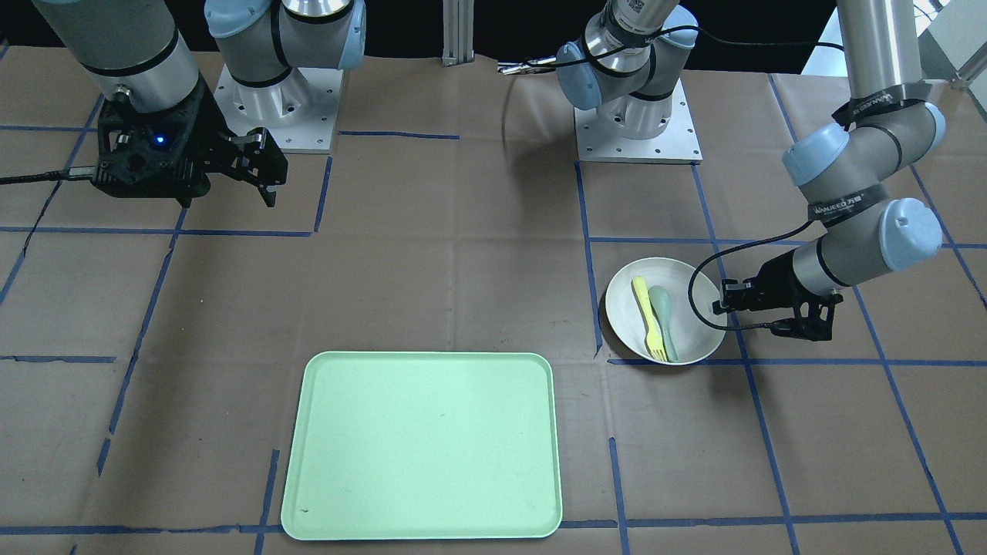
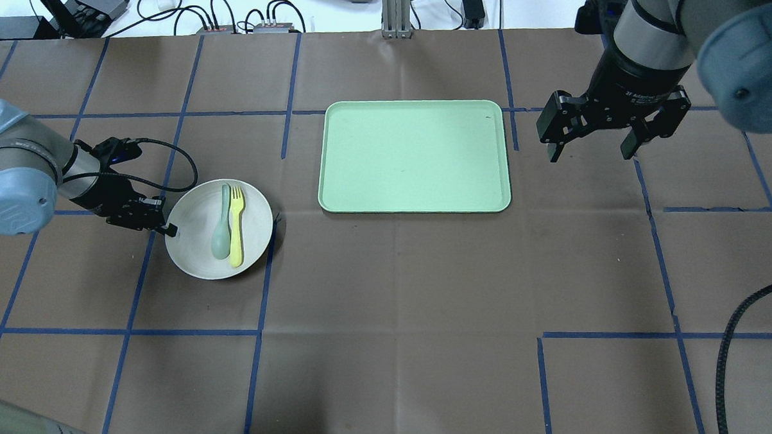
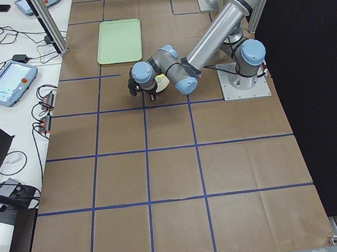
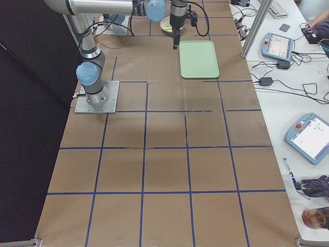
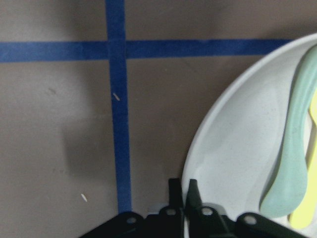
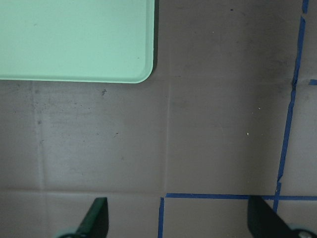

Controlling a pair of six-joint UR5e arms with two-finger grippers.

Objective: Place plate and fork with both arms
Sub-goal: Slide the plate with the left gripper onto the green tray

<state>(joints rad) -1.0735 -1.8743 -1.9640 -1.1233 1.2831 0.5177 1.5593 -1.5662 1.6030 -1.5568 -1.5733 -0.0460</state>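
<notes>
Left end effector (image 2: 167,228), low and pointing steeply down, pinches the plate (image 2: 192,250) rim; right end effector (image 2: 588,152) hangs spread

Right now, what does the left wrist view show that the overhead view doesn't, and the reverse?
Left wrist only: the left gripper pinching the plate at its rim, one finger on each side. Overhead only: the tray, the open right gripper off to its side, and the whole fork with its tines. Both: plate, spoon and fork lying on it, and blue tape lines.
</notes>
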